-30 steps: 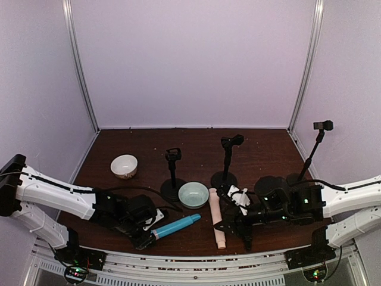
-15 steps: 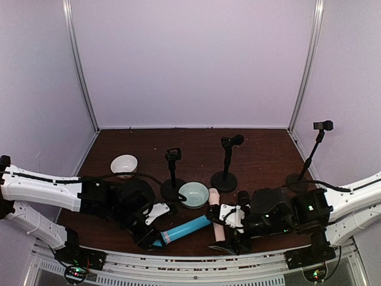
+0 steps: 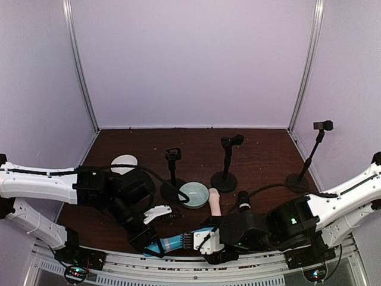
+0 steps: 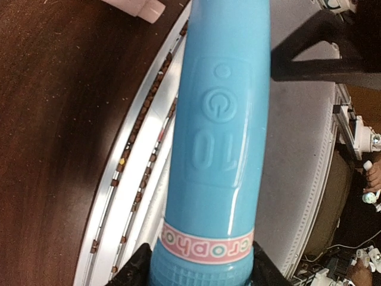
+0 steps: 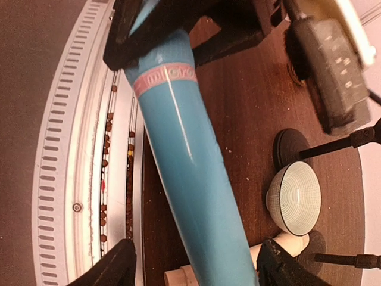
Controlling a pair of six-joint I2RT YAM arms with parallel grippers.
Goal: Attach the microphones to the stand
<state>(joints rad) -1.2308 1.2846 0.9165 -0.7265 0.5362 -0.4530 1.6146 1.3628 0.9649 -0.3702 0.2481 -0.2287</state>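
The light blue microphone [image 3: 174,243] hangs over the table's front edge, and my left gripper [image 3: 147,239] is shut on its ribbed end [image 4: 199,271]. My right gripper [image 3: 205,243] is open and straddles the same body [image 5: 196,179]; the left finger stands clear of it and the right finger is close beside it. The pale pink microphone [image 3: 213,201] lies on the table by the green bowl, partly hidden by my right arm. A black microphone [image 3: 243,199] lies next to it. Three black stands rise behind: a short one [image 3: 173,173], a middle one [image 3: 227,159] and a tall one [image 3: 311,156].
A pale green bowl [image 3: 193,193] sits between the short stand's base and the pink microphone. A white bowl [image 3: 124,161] is half hidden behind my left arm. The metal rail [image 3: 119,279] runs along the near edge under both grippers.
My left gripper carried the blue microphone from the table toward the front edge. My right arm swung left from the pink microphone and now brackets the blue one.
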